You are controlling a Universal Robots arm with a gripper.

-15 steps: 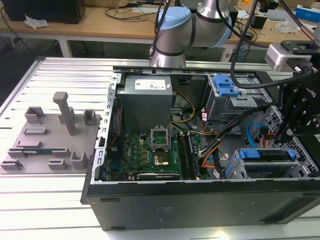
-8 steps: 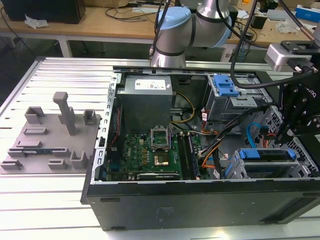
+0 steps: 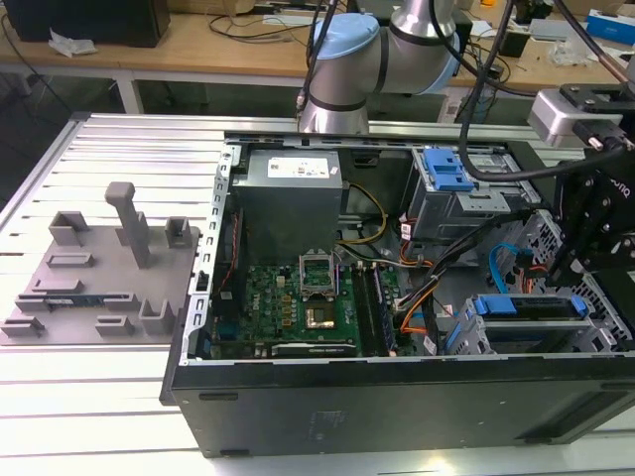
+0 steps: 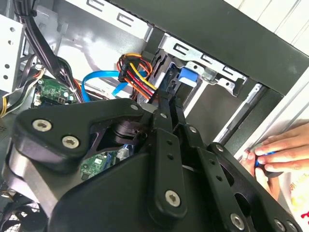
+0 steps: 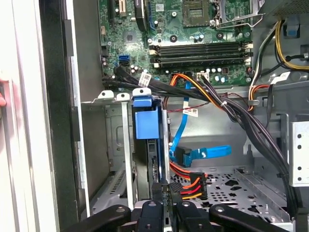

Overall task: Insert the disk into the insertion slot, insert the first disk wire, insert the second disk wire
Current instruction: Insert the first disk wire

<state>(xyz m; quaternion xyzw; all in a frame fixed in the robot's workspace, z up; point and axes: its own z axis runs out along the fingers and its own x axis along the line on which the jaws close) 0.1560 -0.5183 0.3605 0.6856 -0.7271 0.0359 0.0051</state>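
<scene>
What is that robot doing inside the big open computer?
A robot arm is working inside the open black computer case. The silver-grey hard drive in its bright blue plastic frame already sits in the grey metal drive bay. The robot's black hand is closed on the black plug with red, orange and yellow wires, right by the drive's end. A flat blue cable lies beside it; I can't tell if it's plugged in. A person's hand is at the case's edge.

Green motherboard (image 3: pixel 298 302) just beside grey power supply (image 3: pixel 290 193); grey fixture plate (image 3: pixel 94 268) apart
</scene>
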